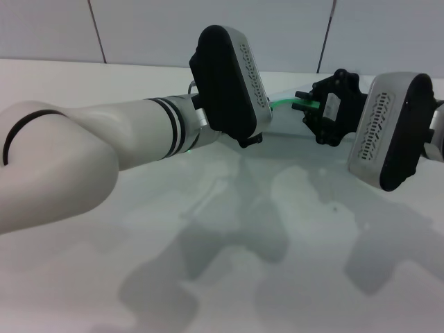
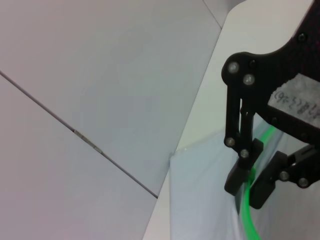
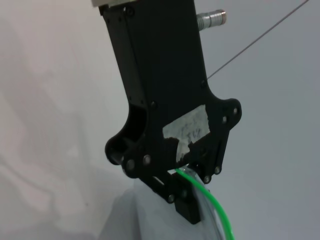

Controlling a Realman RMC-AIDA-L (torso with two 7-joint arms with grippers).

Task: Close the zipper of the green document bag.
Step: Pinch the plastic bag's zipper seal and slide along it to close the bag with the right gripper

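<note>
Both black grippers pinch the thin bright green zipper (image 2: pixel 247 207) of the translucent pale pouch (image 2: pixel 200 195): left gripper (image 3: pixel 187 192) anchoring it, right gripper (image 2: pixel 250 182) seemingly placed to pull it shut.

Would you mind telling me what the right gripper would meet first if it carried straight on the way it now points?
Probably the left gripper: the right gripper points along the zipper towards it, though depth is unclear.

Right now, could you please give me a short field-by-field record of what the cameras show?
left gripper: at the bag's green edge, fingers closed on the zipper
right gripper: fingers straddling the same zipper strip farther along
green document bag: held up above the white table, far side
slider: not discernible
</note>
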